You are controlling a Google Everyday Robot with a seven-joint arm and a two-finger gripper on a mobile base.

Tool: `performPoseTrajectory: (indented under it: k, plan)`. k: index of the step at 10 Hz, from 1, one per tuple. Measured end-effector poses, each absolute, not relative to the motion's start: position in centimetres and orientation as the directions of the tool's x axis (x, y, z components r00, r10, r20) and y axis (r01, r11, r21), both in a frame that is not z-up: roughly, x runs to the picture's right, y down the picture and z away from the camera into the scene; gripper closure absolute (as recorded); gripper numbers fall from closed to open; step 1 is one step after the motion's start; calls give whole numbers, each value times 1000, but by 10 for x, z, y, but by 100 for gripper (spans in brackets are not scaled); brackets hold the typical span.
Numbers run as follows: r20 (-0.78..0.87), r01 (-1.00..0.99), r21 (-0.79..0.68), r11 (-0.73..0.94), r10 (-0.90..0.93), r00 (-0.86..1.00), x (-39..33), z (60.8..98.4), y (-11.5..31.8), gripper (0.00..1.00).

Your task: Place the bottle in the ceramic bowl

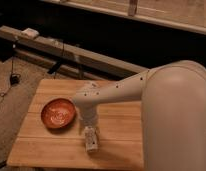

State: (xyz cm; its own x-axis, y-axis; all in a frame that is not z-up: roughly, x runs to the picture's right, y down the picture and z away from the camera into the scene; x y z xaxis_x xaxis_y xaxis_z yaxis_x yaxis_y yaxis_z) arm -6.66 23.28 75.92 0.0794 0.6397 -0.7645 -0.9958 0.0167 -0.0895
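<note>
The orange-red ceramic bowl (58, 113) sits on the left part of the wooden table (46, 145). The whitish bottle (90, 139) is just right of and in front of the bowl, below the arm's end. My gripper (89, 129) points down at the bottle's upper end, a little right of the bowl. The white arm (121, 92) reaches in from the right and the gripper's fingers show faintly.
The table's front edge runs along the bottom of the view and its left edge is near the bowl. A long dark beam (71, 50) lies behind the table with cables (13, 75) on the floor at left.
</note>
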Motion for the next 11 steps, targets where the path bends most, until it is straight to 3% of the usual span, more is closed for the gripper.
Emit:
performPoseTrajectory:
  k: [9,11]
  plan:
    - [-782,-993,-110,34,614,107,-68,783,245,35]
    - [-785,-993,-113,39,609,113,-68,786,247,44]
